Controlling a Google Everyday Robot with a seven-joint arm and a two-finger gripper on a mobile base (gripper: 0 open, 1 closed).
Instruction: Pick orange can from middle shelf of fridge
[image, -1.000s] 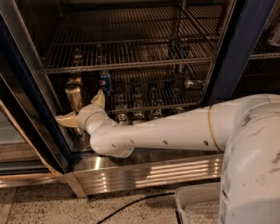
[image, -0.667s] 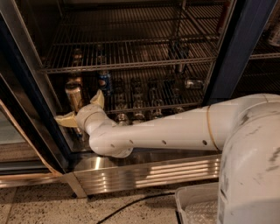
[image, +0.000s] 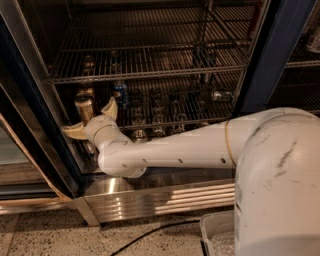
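The orange can (image: 84, 107) stands upright at the left end of the middle shelf (image: 200, 121), a dark wire rack in the fridge (image: 272, 55). My gripper (image: 93, 120) reaches in from the right on its long white arm. It is open, with one tan finger (image: 74, 132) low to the left of the can and the other (image: 110, 108) to its right. The can sits just behind and between them, untouched as far as I can see. A blue Pepsi can (image: 120, 93) stands just right of the gripper.
An upper wire rack (image: 150, 70) hangs close above the cans. Several more cans and bottles (image: 165, 107) stand farther back on the middle shelf. A ribbed steel base panel (image: 160, 199) runs below. The open door (image: 30, 150) is at the left, and a cable (image: 150, 234) lies on the floor.
The gripper has crept slightly toward the orange can. The can has not moved.
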